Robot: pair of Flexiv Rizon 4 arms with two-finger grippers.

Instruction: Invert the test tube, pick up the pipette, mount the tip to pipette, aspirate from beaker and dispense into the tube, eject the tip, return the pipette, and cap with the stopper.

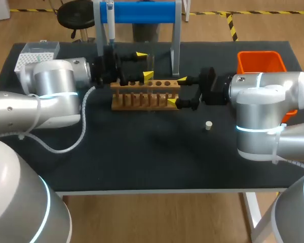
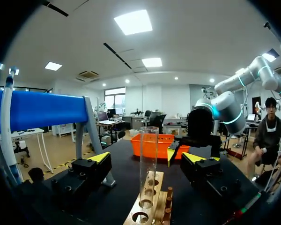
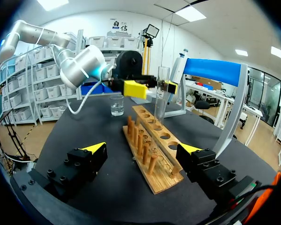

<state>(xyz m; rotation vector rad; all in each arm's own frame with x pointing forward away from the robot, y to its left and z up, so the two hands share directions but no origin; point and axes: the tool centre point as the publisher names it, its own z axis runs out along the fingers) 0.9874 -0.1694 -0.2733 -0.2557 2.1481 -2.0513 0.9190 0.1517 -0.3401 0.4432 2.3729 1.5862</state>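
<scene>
Between the spread fingers of left gripper (image 1: 144, 65) the tube (image 2: 149, 159) stands upright in rack (image 3: 159, 180), w/o contact; right gripper (image 3: 143, 149), also apart, flanks rack's end; beaker (image 3: 116, 105) shows in right wrist view only, stopper (image 1: 209, 125) only from head cam; tube hard to see there.

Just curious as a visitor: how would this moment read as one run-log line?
left gripper: open around test tube upright in rack | right gripper: open around rack end | stopper: on table
</scene>
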